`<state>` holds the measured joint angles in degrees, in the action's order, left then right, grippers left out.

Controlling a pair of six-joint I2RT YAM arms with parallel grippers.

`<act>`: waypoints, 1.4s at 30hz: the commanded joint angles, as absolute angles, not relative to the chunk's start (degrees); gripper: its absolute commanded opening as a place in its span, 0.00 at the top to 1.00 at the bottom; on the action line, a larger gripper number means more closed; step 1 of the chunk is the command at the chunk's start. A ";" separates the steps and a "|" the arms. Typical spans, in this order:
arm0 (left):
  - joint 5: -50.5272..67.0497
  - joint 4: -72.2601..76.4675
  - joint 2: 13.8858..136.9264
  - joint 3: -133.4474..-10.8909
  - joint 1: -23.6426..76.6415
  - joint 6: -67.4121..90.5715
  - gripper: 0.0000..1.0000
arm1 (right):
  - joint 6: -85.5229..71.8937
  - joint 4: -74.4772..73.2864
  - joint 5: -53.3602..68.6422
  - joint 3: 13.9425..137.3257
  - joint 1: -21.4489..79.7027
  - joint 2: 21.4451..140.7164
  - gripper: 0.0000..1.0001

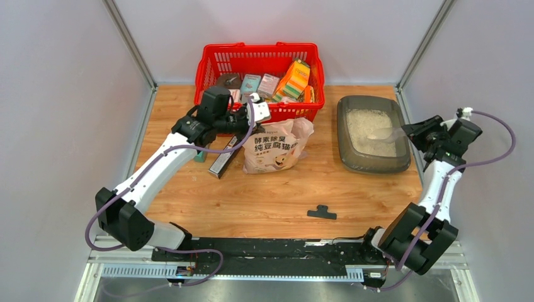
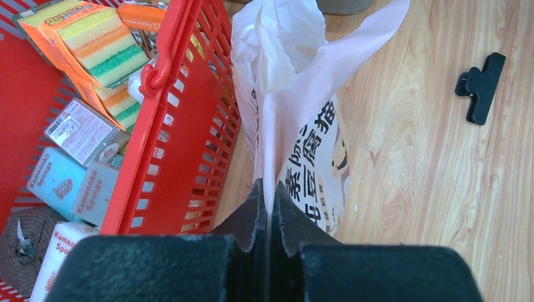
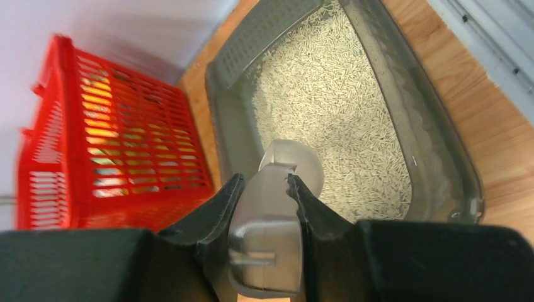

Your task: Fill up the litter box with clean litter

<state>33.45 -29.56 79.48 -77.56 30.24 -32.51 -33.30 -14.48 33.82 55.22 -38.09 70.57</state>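
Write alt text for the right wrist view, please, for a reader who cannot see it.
The right gripper holds a clear scoop by its handle over the litter box, whose floor is covered with pale litter. A red basket stands to the left on the wooden table.

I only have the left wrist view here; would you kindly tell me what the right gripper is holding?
Observer: The right gripper is shut on a clear scoop, its bowl over the litter box.
Operator: Is any litter in the box?
Observer: Yes, clean litter covers much of its floor.
Operator: Where does the box sit from my bag?
Observer: In the top view, right of the bag, apart from it.
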 commanded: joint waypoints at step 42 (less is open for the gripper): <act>27.33 -3.51 72.94 -76.28 36.91 -24.79 0.42 | -19.07 -23.91 60.65 95.98 13.26 77.26 1.00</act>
<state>25.47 -6.59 71.24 -74.74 36.40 -25.78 -16.25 -28.58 60.62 94.54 11.75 77.93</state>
